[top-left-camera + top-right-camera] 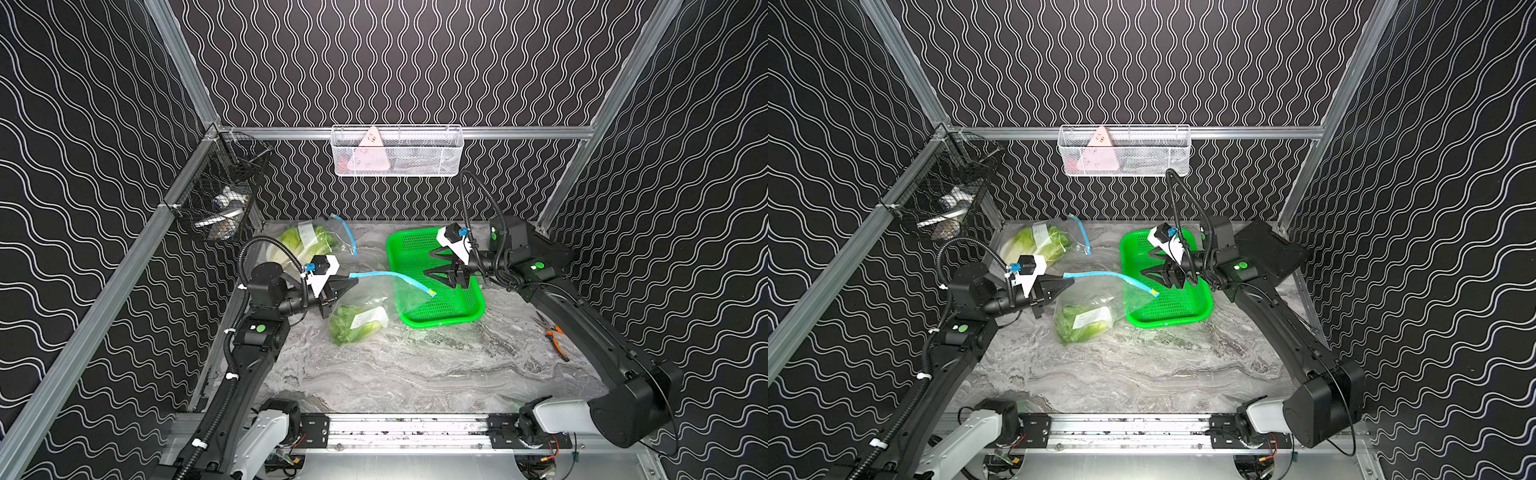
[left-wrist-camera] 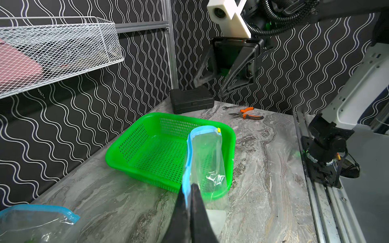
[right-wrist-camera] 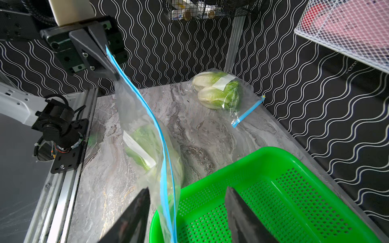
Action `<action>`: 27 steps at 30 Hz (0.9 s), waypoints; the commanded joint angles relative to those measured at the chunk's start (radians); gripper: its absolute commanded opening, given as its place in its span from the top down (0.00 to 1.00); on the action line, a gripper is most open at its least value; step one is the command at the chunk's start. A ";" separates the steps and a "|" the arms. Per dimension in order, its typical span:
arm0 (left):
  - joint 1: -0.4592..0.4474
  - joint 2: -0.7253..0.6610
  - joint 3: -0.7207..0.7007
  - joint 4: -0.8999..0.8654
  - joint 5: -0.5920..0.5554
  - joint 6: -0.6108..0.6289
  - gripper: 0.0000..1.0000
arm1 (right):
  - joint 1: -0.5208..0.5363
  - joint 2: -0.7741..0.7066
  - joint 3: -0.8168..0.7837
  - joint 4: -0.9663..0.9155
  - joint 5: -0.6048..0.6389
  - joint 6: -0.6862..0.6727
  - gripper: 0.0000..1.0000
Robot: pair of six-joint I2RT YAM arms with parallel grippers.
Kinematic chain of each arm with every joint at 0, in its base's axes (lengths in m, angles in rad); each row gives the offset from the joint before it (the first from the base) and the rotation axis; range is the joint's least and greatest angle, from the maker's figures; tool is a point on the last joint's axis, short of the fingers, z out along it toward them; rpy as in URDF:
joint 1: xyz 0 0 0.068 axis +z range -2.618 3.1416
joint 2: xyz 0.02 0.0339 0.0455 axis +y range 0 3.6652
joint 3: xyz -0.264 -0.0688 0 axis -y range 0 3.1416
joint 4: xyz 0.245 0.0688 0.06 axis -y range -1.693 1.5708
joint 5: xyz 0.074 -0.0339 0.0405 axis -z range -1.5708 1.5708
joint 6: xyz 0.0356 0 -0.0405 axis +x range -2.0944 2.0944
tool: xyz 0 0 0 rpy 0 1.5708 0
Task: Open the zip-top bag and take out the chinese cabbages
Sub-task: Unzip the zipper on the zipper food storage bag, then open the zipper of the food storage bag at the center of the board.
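My left gripper (image 1: 355,282) (image 2: 190,185) is shut on one end of the blue zip strip (image 1: 395,276) of a clear zip-top bag (image 1: 374,299). The bag hangs from it, and its bottom rests on the table with a chinese cabbage (image 1: 353,326) (image 3: 145,143) inside. The strip's far end with the yellow slider (image 1: 432,293) reaches over the green basket (image 1: 440,320). My right gripper (image 1: 428,264) (image 3: 187,190) is open above the basket. The strip passes below its fingers without being gripped, and its two blue edges stand slightly apart there.
A second zip-top bag (image 1: 316,239) with two cabbages (image 3: 216,90) lies at the back left. Orange pliers (image 1: 555,334) lie by the right arm. A black case (image 2: 191,101) sits in the back right corner. A white wire basket (image 1: 397,151) and a black one (image 1: 220,195) hang on the walls.
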 commanded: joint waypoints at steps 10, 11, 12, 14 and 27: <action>-0.002 -0.009 0.000 0.016 0.030 0.023 1.00 | 0.027 0.123 0.051 -0.075 0.001 -0.046 0.42; -0.001 -0.006 0.001 0.020 0.030 0.022 1.00 | 0.033 0.133 0.055 -0.085 0.003 -0.054 0.43; -0.001 -0.005 0.003 0.017 0.029 0.021 1.00 | 0.039 0.140 0.052 -0.083 0.003 -0.055 0.43; -0.001 -0.003 0.003 0.014 0.025 0.023 1.00 | 0.042 0.145 0.048 -0.081 0.002 -0.059 0.43; -0.001 -0.010 -0.002 0.023 0.014 0.011 1.00 | 0.176 0.144 0.034 -0.112 0.026 -0.078 0.44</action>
